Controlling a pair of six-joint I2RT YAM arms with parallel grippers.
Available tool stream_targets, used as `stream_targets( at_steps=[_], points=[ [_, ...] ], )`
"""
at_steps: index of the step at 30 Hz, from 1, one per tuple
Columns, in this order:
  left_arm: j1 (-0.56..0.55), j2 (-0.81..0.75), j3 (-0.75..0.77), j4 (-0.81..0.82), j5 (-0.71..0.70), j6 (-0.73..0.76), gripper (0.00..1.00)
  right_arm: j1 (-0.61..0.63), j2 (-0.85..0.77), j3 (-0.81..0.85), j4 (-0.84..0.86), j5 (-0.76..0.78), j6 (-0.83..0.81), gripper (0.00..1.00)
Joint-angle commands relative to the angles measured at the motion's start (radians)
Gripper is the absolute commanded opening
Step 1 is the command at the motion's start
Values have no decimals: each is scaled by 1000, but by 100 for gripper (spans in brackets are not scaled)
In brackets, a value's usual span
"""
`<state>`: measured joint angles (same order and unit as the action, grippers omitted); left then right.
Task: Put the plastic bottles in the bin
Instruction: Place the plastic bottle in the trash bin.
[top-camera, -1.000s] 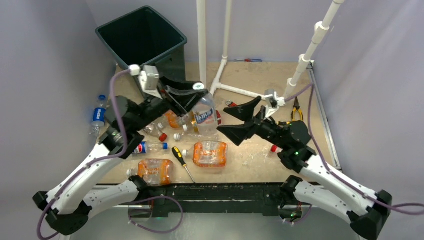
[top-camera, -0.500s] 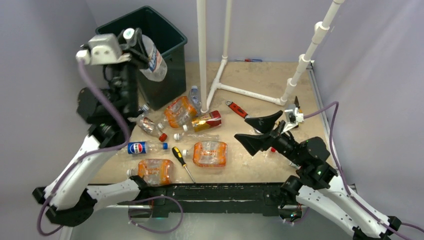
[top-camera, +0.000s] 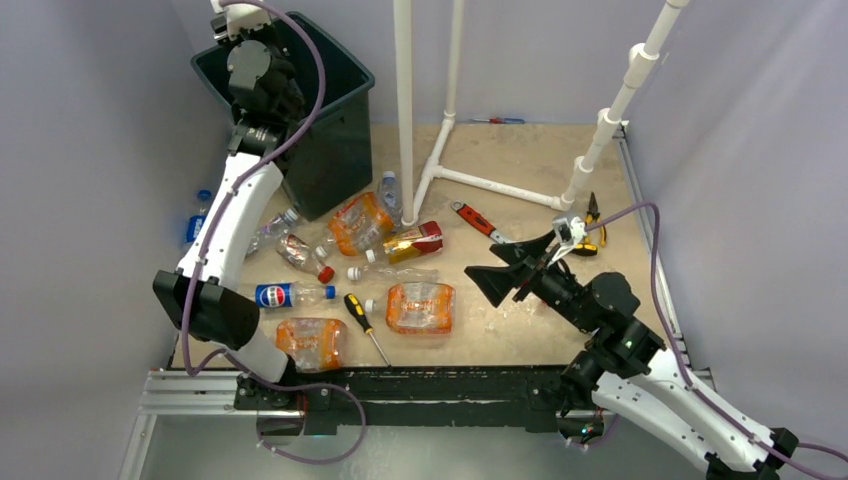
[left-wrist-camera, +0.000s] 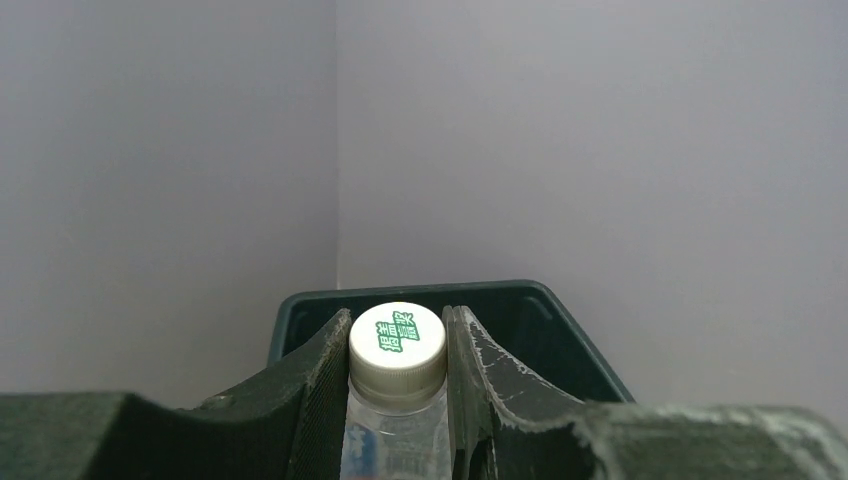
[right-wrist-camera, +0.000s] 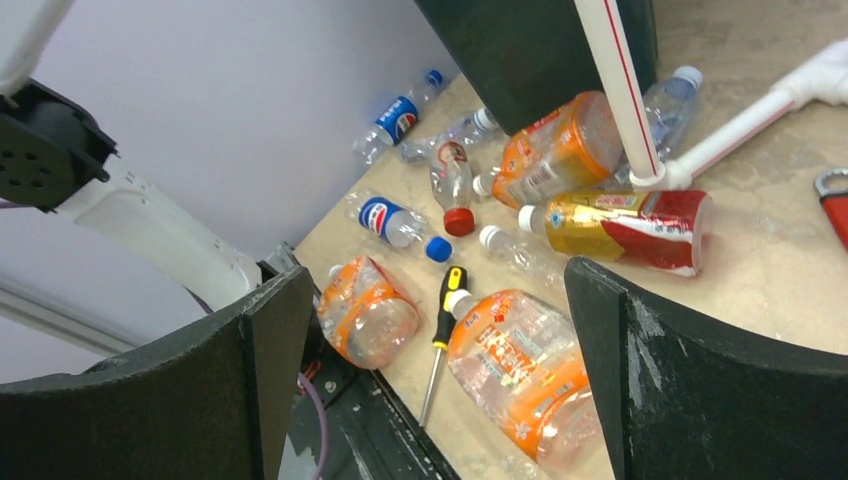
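Observation:
My left gripper (left-wrist-camera: 397, 322) is shut on the neck of a clear bottle with a white cap (left-wrist-camera: 397, 340), held upright over the dark green bin (left-wrist-camera: 300, 305). In the top view my left arm (top-camera: 262, 85) reaches over the bin (top-camera: 335, 48) and hides that bottle. Several bottles lie on the table: an orange one (top-camera: 420, 306), another orange one (top-camera: 312, 340), a red-labelled one (top-camera: 412, 240) and a Pepsi one (top-camera: 290, 295). My right gripper (top-camera: 485, 265) is open and empty above the table, right of them. In its wrist view (right-wrist-camera: 437, 270) the orange bottle (right-wrist-camera: 520, 370) lies below it.
A black-and-yellow screwdriver (top-camera: 365, 325) lies between the orange bottles. A red wrench (top-camera: 478, 220) and pliers (top-camera: 592, 215) lie to the right. White pipe posts (top-camera: 404, 100) stand beside the bin. A second Pepsi bottle (top-camera: 197, 228) lies at the table's far left edge.
My left arm has carried the clear bottle from beside the bin to above its opening. My right gripper has drawn back to the right, still open.

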<state>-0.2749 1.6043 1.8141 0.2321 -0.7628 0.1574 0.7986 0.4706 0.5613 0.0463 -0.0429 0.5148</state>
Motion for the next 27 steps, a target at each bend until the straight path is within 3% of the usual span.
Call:
stream_targets(
  at_steps=[1,5,15,26,27],
  points=[
    [15,-2,51,74,19,-141,0,2,-12,-42,11,31,29,99],
    [36,61,46,59,31,-179,0,2,11,-63,34,12,40,99],
    [195,119,-95,-97,197,-494,0,2,93,-8,-102,254,101,99],
    [211,135,-116,-151,331,-504,0,2,101,-37,-63,237,108,99],
    [211,128,-129,-150,346,-498,5,2,99,-35,-70,247,105,99]
  ],
)
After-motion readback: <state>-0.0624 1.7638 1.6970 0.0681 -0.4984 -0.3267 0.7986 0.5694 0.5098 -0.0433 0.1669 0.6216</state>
